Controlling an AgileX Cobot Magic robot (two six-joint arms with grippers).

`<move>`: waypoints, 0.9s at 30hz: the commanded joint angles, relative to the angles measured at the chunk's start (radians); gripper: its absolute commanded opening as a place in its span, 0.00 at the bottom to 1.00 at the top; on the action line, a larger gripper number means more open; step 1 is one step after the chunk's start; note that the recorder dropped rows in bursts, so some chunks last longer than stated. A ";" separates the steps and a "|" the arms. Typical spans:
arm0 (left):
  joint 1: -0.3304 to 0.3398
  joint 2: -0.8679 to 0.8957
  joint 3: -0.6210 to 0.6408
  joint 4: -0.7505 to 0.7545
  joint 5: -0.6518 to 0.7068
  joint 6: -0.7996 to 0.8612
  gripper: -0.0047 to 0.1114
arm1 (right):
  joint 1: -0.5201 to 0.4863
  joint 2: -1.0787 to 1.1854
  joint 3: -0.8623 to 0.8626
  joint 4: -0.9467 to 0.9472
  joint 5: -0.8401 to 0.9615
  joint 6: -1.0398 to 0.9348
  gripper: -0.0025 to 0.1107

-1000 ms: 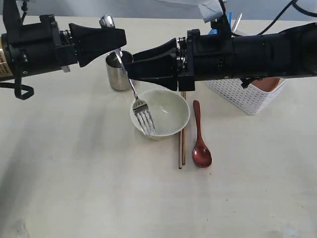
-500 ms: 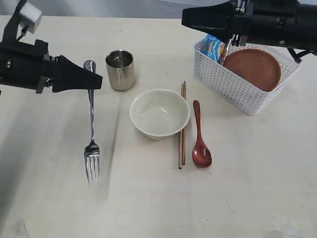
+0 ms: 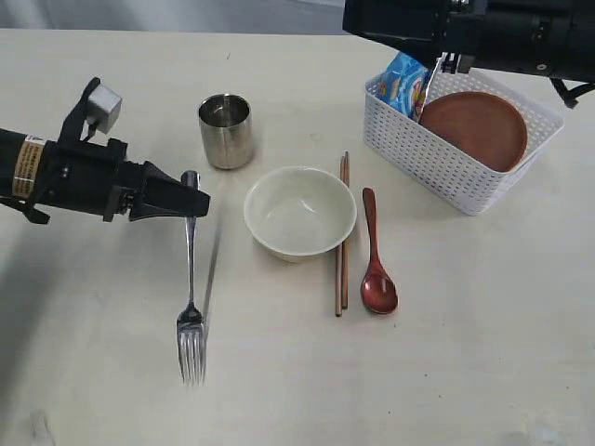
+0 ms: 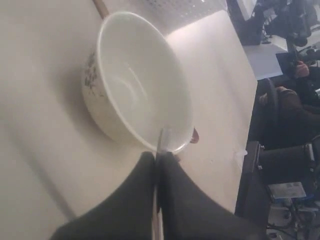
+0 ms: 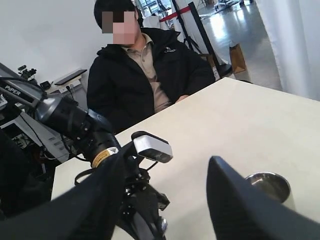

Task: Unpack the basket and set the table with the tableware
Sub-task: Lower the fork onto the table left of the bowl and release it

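Observation:
My left gripper (image 3: 193,201) is shut on the top of the steel fork's (image 3: 190,288) handle. The fork hangs tines down over the table (image 3: 102,353), left of the cream bowl (image 3: 299,212); in the left wrist view the fork handle (image 4: 160,142) sticks out past the shut left gripper (image 4: 156,159) in front of the bowl (image 4: 135,75). The steel cup (image 3: 225,130), chopstick pair (image 3: 341,237) and wooden spoon (image 3: 376,255) lie on the table. The white basket (image 3: 446,163) holds the brown plate (image 3: 476,125). My right gripper (image 3: 350,20) hovers open and empty at the back, beside the basket.
A blue snack bag (image 3: 406,82) stands in the basket's back corner. Through the right wrist view I see the open right gripper (image 5: 167,162), the left arm (image 5: 80,127), the steel cup (image 5: 268,185) and a seated person (image 5: 142,65) beyond the table's far edge.
My left gripper carried the fork away from the bowl to the left, then back right and lower. The right arm drew back from the bowl to the basket's far side.

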 commanded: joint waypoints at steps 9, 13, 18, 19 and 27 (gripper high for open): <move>-0.015 0.074 -0.002 -0.111 -0.010 0.124 0.04 | -0.007 -0.009 0.003 -0.004 0.009 0.003 0.45; -0.059 0.094 -0.030 -0.121 0.014 0.128 0.04 | -0.007 -0.009 0.003 -0.004 0.009 0.003 0.45; -0.083 0.096 -0.067 -0.119 0.066 0.101 0.04 | -0.007 -0.009 0.003 -0.011 0.009 0.018 0.45; -0.083 0.096 -0.067 -0.119 0.066 0.101 0.04 | -0.007 -0.009 0.003 -0.011 0.009 0.018 0.45; -0.078 0.096 -0.070 -0.122 0.070 0.055 0.12 | -0.007 -0.009 0.003 -0.011 0.009 0.018 0.45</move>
